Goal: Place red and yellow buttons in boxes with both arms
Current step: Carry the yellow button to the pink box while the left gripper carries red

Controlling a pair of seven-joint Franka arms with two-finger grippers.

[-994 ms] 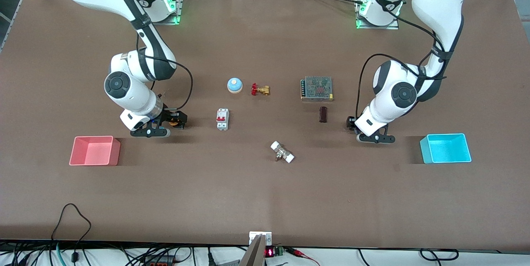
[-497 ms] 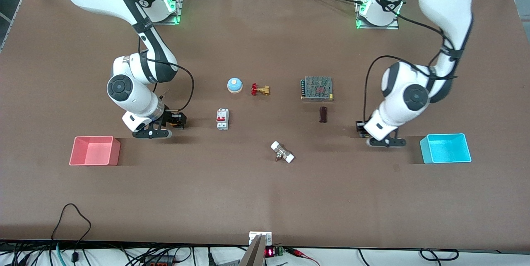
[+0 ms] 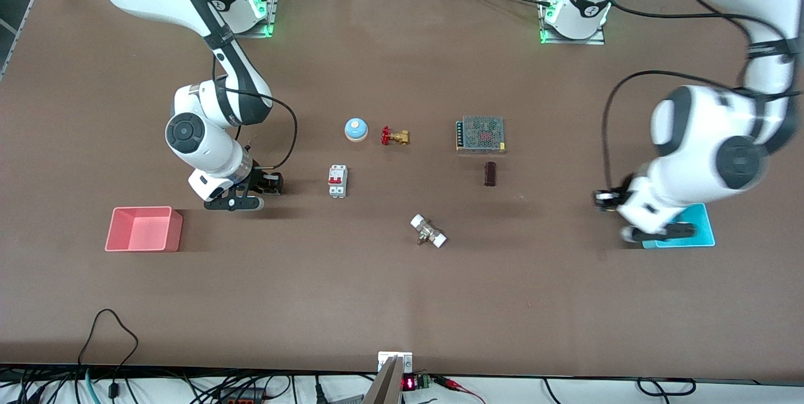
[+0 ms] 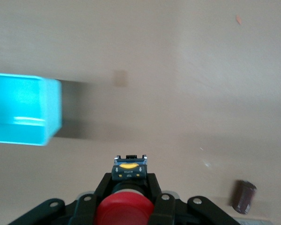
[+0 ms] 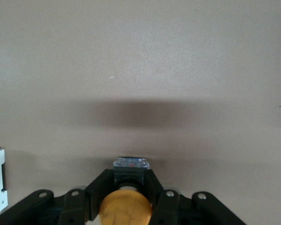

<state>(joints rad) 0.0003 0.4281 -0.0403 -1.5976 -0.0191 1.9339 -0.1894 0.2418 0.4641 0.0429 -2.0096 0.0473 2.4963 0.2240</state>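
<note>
1. Left pincer (image 4: 127, 197) — clenched on the red button (image 4: 124, 210), red cap toward the wrist camera, the black base with its yellow label pointing outward. In the front view the left arm's wrist hangs over the edge of the cyan box (image 3: 697, 231) that faces the middle of the worktop (image 3: 402, 303); the button itself is hidden there by the arm.
2. Cyan box sits at the left arm's end of the worktop. The left wrist view shows it (image 4: 21, 110) open-topped, with bare worktop between it and the held button.
3. Right pincer (image 5: 126, 194) — clenched on the yellow button (image 5: 125, 208), orange-yellow cap toward the wrist camera, base outward. In the front view the right pincer (image 3: 254, 193) is low over the worktop, beside the pink box (image 3: 143, 229) toward the middle and slightly farther from the front camera.
4. Pink box stands at the right arm's end of the worktop; nothing visible inside it.
5. Other items between the arms: white circuit breaker (image 3: 337, 181) with red switches, blue dome bell (image 3: 356, 129), red-handled brass valve (image 3: 394, 136) just beside the bell, metal mesh power supply (image 3: 482, 134), small dark cylinder (image 3: 490, 173) nearer the camera than the supply, white-ended fitting (image 3: 428, 231) nearest the camera.
</note>
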